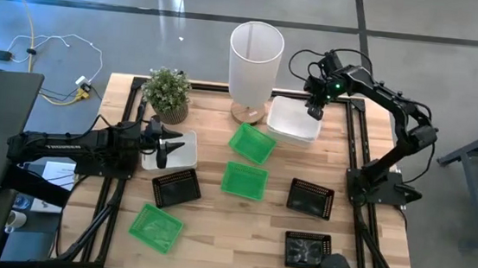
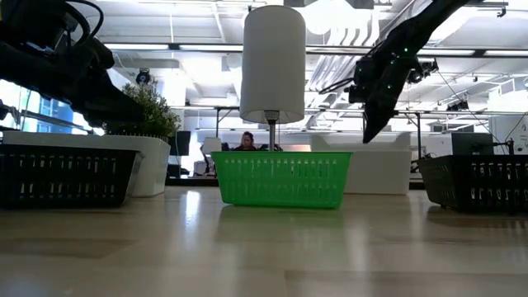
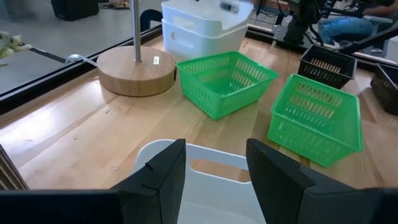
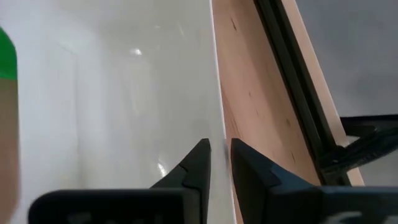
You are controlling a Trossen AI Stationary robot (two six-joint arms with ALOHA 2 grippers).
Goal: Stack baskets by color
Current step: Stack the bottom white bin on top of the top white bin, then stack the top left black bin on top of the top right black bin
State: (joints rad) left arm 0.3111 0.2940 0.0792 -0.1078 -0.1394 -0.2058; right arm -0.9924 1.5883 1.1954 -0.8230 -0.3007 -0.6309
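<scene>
White stacking was the step in hand when you paused. Your right gripper point(image 1: 314, 112) sat over the near edge of the white stack point(image 1: 295, 120) at the table's far right, beside the tall white lamp point(image 1: 255, 57); its wrist view showed the fingers point(image 4: 198, 163) only narrowly parted astride the basket's thin rim, so I'd judge you were letting go after nesting one white basket into another, though whether the wall was still pinched I cannot tell. Your left gripper point(image 1: 161, 149) hovered over the lone white basket point(image 1: 184, 149) on the left side, fingers spread, nothing between them. That basket looked like your next pick: you would need to close on its wall and carry it across to the stack.

None of the other colours was stacked. Two green baskets point(image 1: 249, 144) lay near the middle, one tilted, and a third green one point(image 1: 155, 227) sat at the front left. One black basket point(image 1: 175, 187) lay just in front of the left gripper, and two more point(image 1: 311, 198) sat on the right. All were shallow and rectangular; the green and black ones had mesh walls.
</scene>
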